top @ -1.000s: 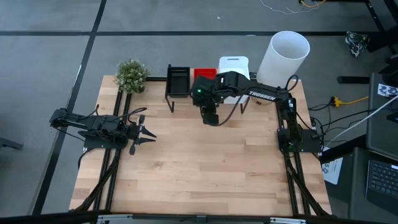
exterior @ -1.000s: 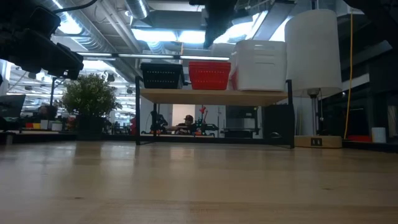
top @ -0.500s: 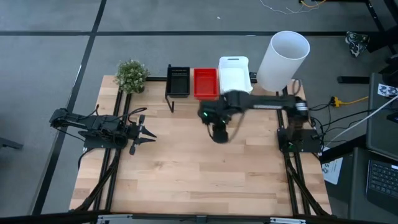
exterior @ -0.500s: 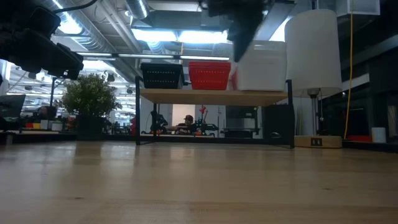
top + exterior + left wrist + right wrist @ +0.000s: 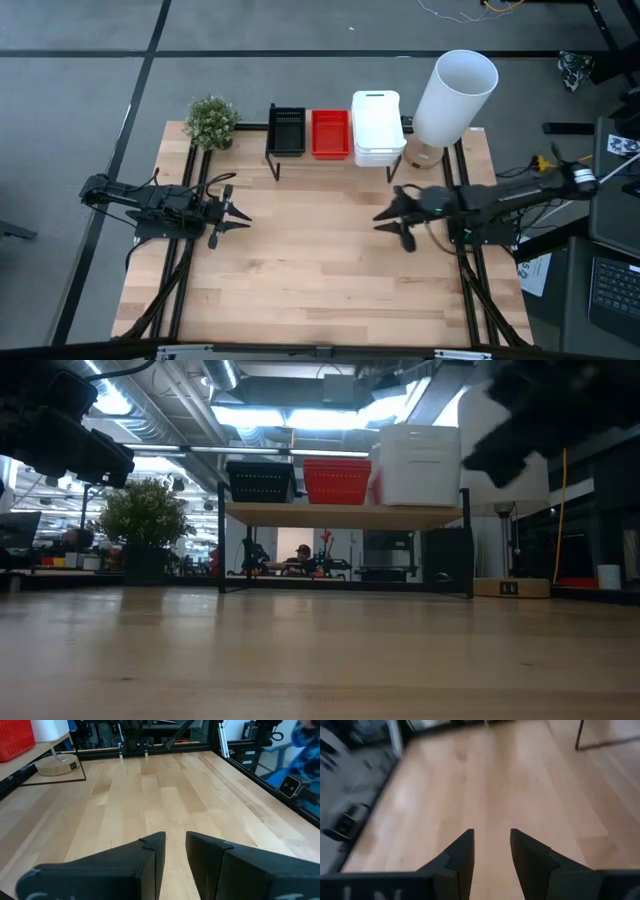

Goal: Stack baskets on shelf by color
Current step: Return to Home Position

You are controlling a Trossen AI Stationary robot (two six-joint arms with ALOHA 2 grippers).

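On the shelf at the table's far edge stand a black basket stack, a red one and a taller white one, side by side on its plank top. The low view shows the black, red and white stacks too. My right gripper hangs open over the bare table near the right side, pointing left, with nothing between its fingers. My left gripper waits open at the table's left.
A tall white cylinder stands on a round wooden base right of the shelf. A small potted plant stands left of it. The wooden tabletop between the two arms is bare.
My right gripper has drawn back from just in front of the shelf, by the red stack, toward the table's right edge and gone down. It has tipped from pointing steeply down to nearly level. The baskets have stayed in place.
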